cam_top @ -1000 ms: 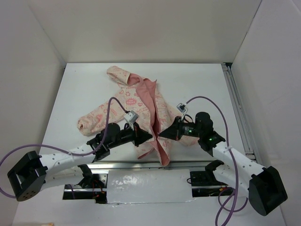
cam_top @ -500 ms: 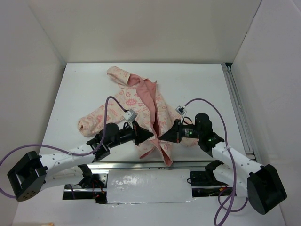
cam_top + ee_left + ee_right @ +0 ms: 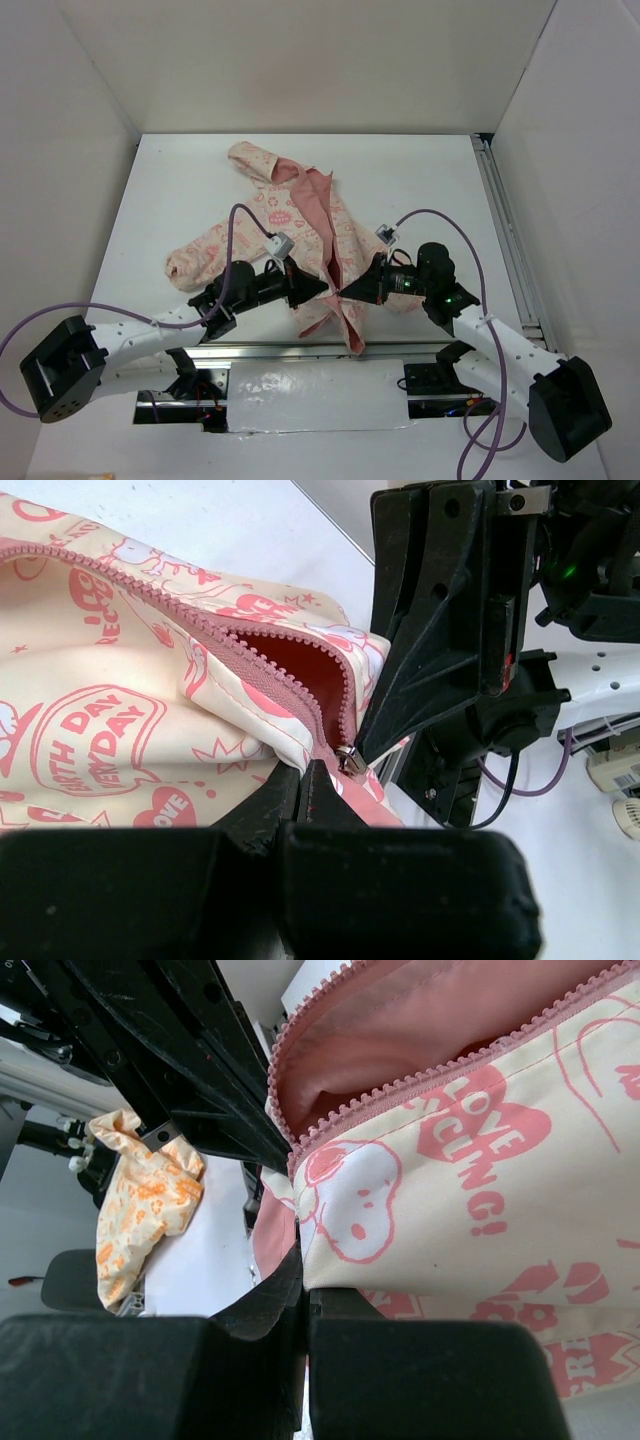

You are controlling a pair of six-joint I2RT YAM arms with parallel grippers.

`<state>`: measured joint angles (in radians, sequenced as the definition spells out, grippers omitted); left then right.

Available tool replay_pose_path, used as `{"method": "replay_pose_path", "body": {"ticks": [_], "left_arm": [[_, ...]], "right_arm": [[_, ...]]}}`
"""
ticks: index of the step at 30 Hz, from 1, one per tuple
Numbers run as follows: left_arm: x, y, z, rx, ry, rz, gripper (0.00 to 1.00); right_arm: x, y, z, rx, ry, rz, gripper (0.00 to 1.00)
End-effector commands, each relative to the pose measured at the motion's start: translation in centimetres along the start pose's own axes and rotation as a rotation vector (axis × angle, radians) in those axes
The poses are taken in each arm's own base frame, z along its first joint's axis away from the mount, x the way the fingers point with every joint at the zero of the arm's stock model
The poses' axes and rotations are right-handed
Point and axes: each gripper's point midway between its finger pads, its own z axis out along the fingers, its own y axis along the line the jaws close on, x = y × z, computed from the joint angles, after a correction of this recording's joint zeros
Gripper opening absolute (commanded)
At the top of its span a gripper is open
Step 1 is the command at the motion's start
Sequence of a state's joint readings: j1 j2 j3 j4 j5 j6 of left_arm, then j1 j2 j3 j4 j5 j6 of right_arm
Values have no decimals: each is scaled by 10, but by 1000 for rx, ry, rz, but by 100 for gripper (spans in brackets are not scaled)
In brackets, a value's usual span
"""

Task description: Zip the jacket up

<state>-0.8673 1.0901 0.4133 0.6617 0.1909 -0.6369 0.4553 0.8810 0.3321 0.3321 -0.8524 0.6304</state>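
The jacket (image 3: 280, 210) lies on the white table, hood at the back, front open and showing its pink lining. Both grippers meet at its lower front. My left gripper (image 3: 318, 288) is shut on the bottom edge of the left front panel (image 3: 90, 720), its tips (image 3: 305, 770) right below the metal zipper slider (image 3: 350, 761). My right gripper (image 3: 345, 290) is shut on the zipper slider's pull, its tips (image 3: 303, 1285) under the zipper teeth (image 3: 420, 1080). The two grippers nearly touch.
White walls enclose the table on three sides. A metal rail (image 3: 510, 230) runs along the right edge. A silver plate (image 3: 315, 395) lies between the arm bases. Purple cables (image 3: 235, 225) loop above both wrists. A crumpled patterned fold of cloth (image 3: 150, 1195) lies beyond the left arm.
My right gripper has barely moved, still beside the left gripper. The jacket's lower front edges are still together. The left arm has shifted slightly.
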Motion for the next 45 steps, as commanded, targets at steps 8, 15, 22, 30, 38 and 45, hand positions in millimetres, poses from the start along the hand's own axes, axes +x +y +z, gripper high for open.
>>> {"method": "replay_pose_path", "body": {"ticks": [8, 15, 22, 30, 38, 45], "left_arm": [[-22, -26, 4, 122, -72, 30, 0], [-17, -35, 1, 174, -45, 37, 0], [-7, -28, 3, 145, -6, -2, 0], [-6, -25, 6, 125, 12, -24, 0], [-6, -36, 4, 190, 17, -2, 0], [-5, -38, 7, 202, 35, 6, 0]], "right_arm": [[-19, 13, 1, -44, -50, -83, 0], [-25, 11, 3, -51, -84, -85, 0], [-30, 23, -1, -87, -131, -134, 0], [-27, 33, -10, -107, -168, -184, 0], [-26, 27, -8, -81, -170, -167, 0], [-22, 22, -2, -60, -119, -164, 0]]}}
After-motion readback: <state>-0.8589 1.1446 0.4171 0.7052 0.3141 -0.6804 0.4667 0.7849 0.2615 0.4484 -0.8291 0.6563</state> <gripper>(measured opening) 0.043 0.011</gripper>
